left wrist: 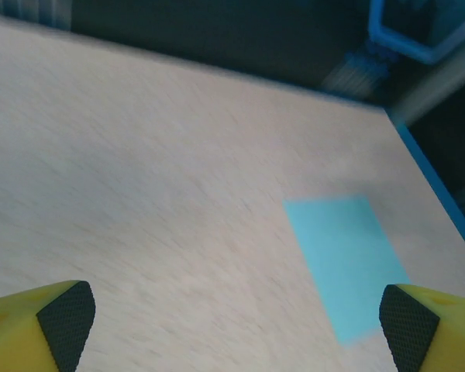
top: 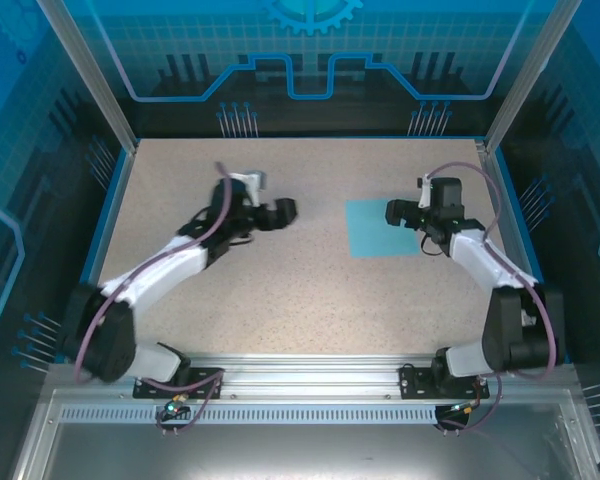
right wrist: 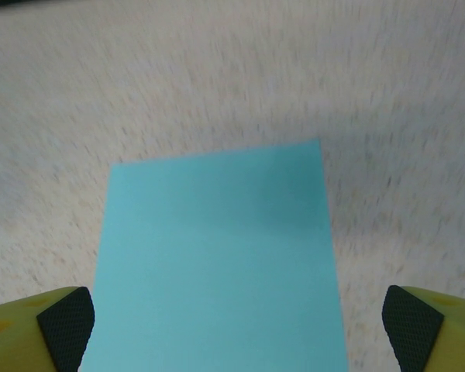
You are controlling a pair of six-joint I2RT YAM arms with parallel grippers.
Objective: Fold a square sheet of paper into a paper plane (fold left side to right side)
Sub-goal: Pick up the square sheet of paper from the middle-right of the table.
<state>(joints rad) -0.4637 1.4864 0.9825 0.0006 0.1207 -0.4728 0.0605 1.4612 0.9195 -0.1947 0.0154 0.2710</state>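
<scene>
Square sheet of paper [right wrist: 217, 263], flat turquoise

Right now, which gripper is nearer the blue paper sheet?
Right. The right gripper hangs open over the square sheet of paper; the left gripper, also open, is apart, off its left side.

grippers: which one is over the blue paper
The right gripper: it hangs open above the paper. The left gripper, also open, is over bare table, off to the left of the sheet.
</scene>
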